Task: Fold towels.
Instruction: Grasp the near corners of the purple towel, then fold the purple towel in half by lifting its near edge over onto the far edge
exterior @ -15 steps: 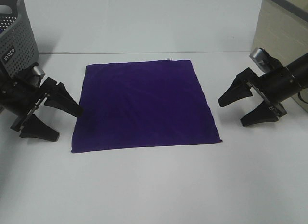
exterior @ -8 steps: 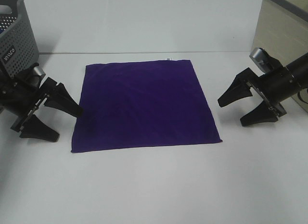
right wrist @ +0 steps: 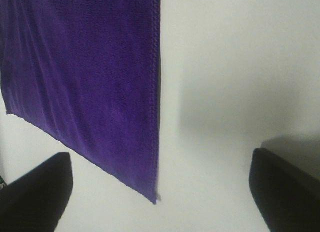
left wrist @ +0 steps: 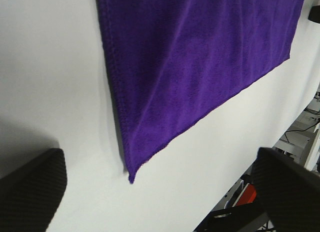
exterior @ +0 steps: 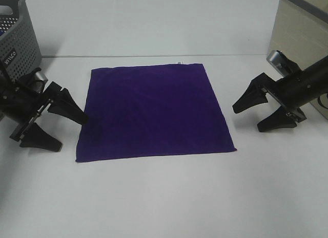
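Towel (exterior: 154,112) lies flat and unfolded in the middle of the frame on the white worktop (exterior: 164,202). It is not square: the left-to-right axis is clearly the longer.

You have it between both arms. The left gripper (exterior: 69,132) sits at centre left with jaws spread wide, and its upper finger reaches right to the cloth's left edge. The right gripper (exterior: 248,119) sits at centre right with jaws equally apart, and a strip of bare worktop separates it from the right edge. Left is nearer.

Each wrist view frames a lower corner between the fingers. I judge those corners your likely grasp points, folding up toward the edge with the white tag (exterior: 178,62).
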You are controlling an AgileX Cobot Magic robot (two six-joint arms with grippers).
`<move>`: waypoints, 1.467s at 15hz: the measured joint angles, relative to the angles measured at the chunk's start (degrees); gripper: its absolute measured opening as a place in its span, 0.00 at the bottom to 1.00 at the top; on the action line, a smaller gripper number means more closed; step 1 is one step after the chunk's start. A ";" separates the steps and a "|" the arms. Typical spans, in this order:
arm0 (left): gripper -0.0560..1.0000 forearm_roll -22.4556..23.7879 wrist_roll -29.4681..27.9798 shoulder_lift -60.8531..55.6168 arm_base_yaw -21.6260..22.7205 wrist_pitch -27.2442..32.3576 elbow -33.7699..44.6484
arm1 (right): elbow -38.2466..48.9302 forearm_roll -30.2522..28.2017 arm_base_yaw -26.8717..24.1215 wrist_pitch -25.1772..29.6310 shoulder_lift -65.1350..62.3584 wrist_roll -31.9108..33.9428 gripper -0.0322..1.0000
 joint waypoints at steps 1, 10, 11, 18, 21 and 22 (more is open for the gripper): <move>0.94 0.52 -0.34 0.00 -0.29 -0.23 0.00 | 0.00 -0.11 0.00 -0.52 0.00 0.29 0.93; 0.90 2.69 -1.26 -0.63 -3.90 -3.21 -0.06 | -0.52 2.29 -0.11 2.35 2.46 1.66 0.90; 0.90 2.75 -1.72 -0.63 -4.30 -3.44 -0.06 | -0.52 2.52 0.00 2.46 2.58 2.81 0.90; 0.78 8.08 -15.58 2.23 -17.07 -7.68 -7.28 | -6.88 -7.68 14.61 3.90 6.59 20.40 0.64; 0.38 15.53 -22.80 4.41 -23.55 -9.34 -12.55 | -10.71 -13.92 18.85 5.04 8.02 26.30 0.28; 0.21 16.21 -23.20 4.87 -24.52 -10.31 -13.29 | -10.89 -14.73 19.14 5.04 8.19 26.99 0.14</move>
